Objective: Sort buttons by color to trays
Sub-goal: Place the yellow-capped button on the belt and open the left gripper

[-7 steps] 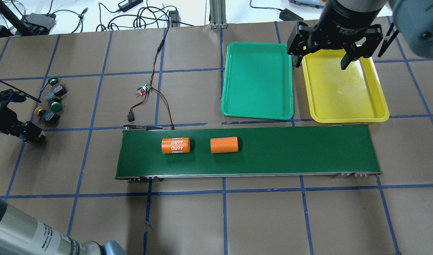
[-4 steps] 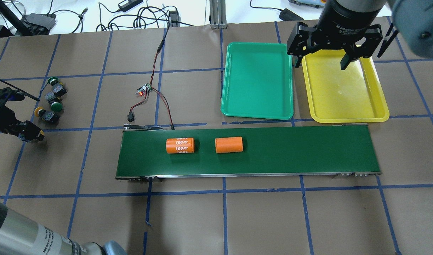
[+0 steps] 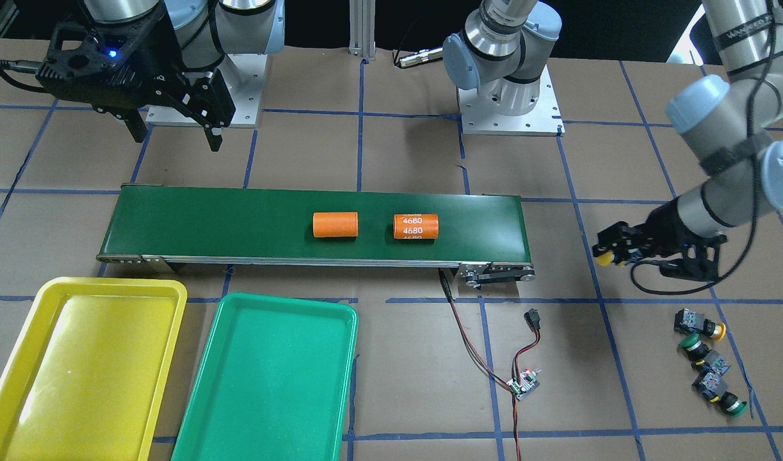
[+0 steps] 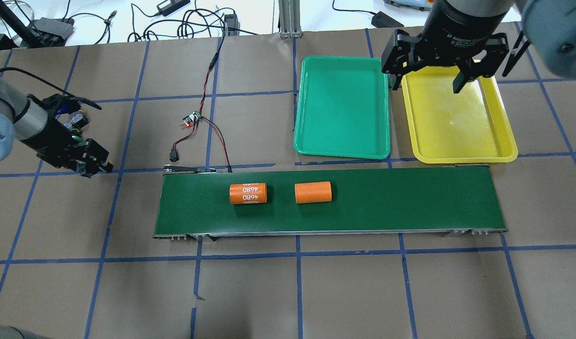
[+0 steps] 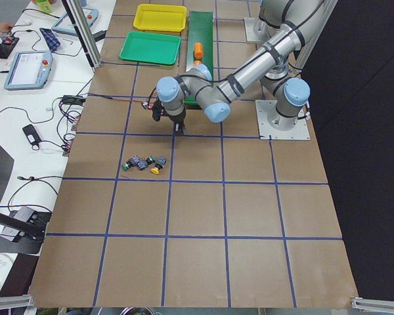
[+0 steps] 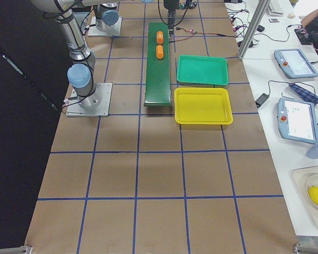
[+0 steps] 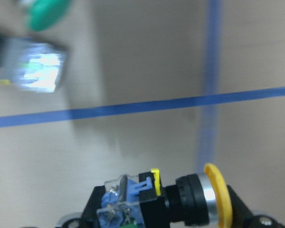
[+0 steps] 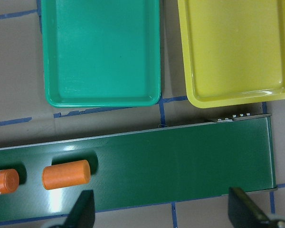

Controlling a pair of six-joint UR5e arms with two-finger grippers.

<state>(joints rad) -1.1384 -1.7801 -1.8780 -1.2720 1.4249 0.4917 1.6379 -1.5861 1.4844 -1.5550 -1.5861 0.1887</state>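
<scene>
My left gripper (image 4: 98,165) is shut on a yellow-capped button (image 7: 180,205) and holds it above the table, just left of the conveyor's end; it also shows in the front view (image 3: 612,253). Three more buttons (image 3: 708,362), one yellow and two green, lie in a cluster on the table beyond it and also show in the left side view (image 5: 143,163). My right gripper (image 4: 428,86) is open and empty, hovering over the far edge of the yellow tray (image 4: 457,136). The green tray (image 4: 342,108) lies beside it. Both trays hold nothing.
A dark-green conveyor belt (image 4: 386,202) runs across the middle with two orange cylinders (image 4: 248,193) (image 4: 313,192) on it. A small circuit board with red and black wires (image 4: 192,120) lies between the buttons and the green tray.
My left gripper has moved right, toward the conveyor's end, with the yellow button in it. The two orange cylinders have moved right along the belt. The right arm has not moved.
</scene>
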